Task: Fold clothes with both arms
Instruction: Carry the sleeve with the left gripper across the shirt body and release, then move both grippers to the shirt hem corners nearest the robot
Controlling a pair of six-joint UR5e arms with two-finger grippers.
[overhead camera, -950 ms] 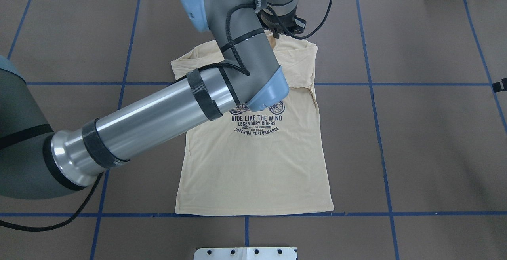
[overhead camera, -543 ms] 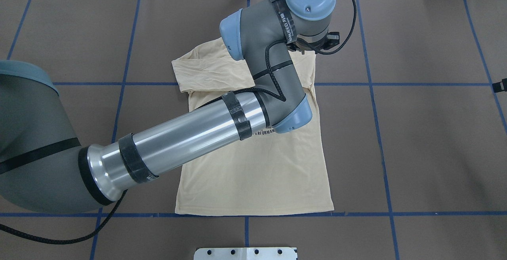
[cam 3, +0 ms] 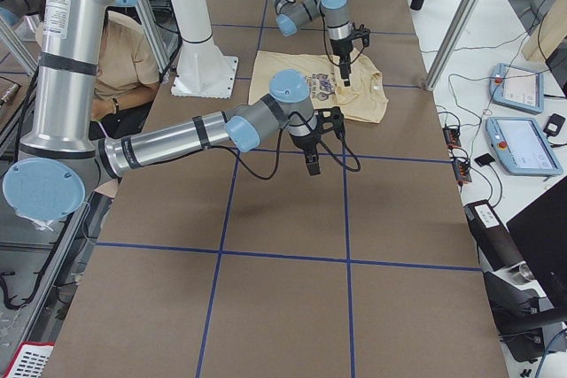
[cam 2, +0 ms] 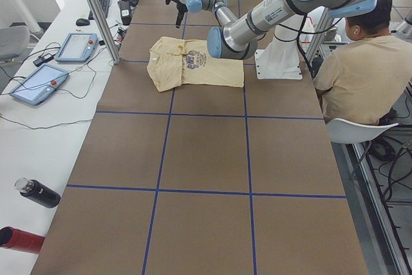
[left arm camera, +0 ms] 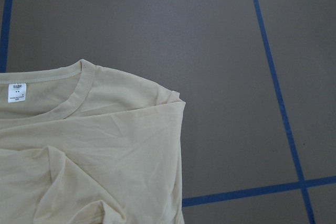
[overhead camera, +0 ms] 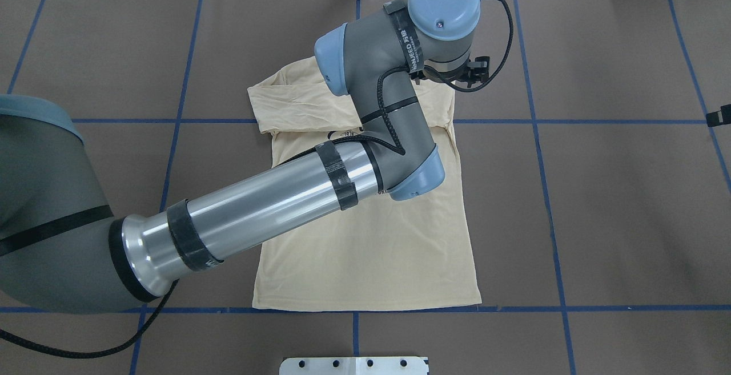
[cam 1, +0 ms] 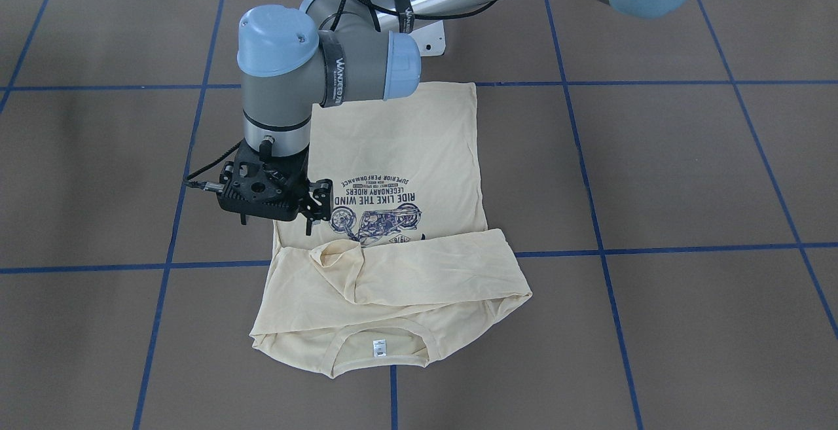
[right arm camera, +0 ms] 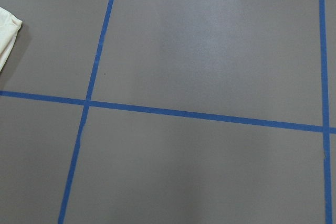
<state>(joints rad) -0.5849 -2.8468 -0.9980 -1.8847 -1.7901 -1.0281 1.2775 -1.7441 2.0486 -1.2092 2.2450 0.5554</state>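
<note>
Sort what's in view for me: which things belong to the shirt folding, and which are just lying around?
For the job: T-shirt, part folded on the table; left gripper, at its edge; right gripper, over bare table nearby.
Lying about: teach pendant; second pendant; keyboard; black bottle; red bottle.

Brown surface (cam 2: 206, 159), blue tape grid. Along one long edge: two teach pendants (cam 2: 78, 47), black bottle (cam 2: 38, 193), red bottle (cam 2: 22, 239). Opposite edge: seated operator (cam 2: 360, 69).
</note>
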